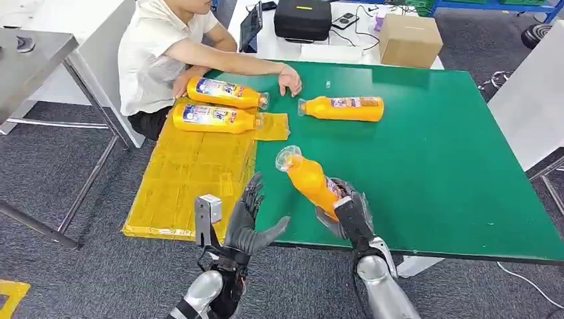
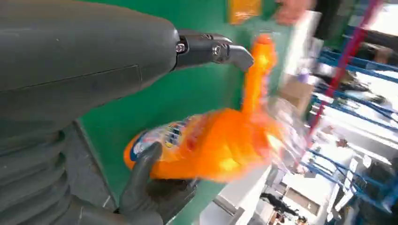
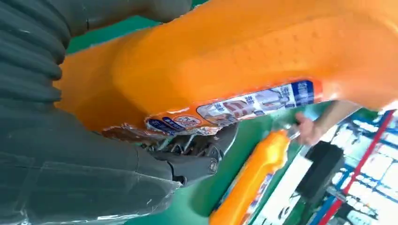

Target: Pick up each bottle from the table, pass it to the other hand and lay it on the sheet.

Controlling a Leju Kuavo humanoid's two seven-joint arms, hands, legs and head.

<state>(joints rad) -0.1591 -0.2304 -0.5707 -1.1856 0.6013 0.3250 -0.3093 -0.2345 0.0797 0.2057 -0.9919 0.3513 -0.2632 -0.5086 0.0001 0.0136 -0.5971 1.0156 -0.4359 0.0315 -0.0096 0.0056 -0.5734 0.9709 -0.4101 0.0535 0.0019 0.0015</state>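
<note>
My right hand [image 1: 347, 214] grips the lower body of an orange bottle [image 1: 309, 179], held tilted above the green table [image 1: 432, 166] with its clear cap toward the far left. The right wrist view shows this bottle [image 3: 234, 61] close up. My left hand [image 1: 249, 222] is open with fingers spread, just left of the bottle with a small gap. In the left wrist view the bottle [image 2: 211, 150] is blurred beyond my left hand [image 2: 84, 79]. Two bottles [image 1: 226, 92] [image 1: 216, 117] lie on the yellow sheet [image 1: 179, 179]. A third bottle [image 1: 342, 107] lies on the far part of the table.
A person sits at the far left corner, one hand [image 1: 289, 83] resting on the table near the bottles. A cardboard box [image 1: 409, 40] and a black case [image 1: 302, 18] stand on the white table behind. A grey metal table [image 1: 26, 60] stands at the left.
</note>
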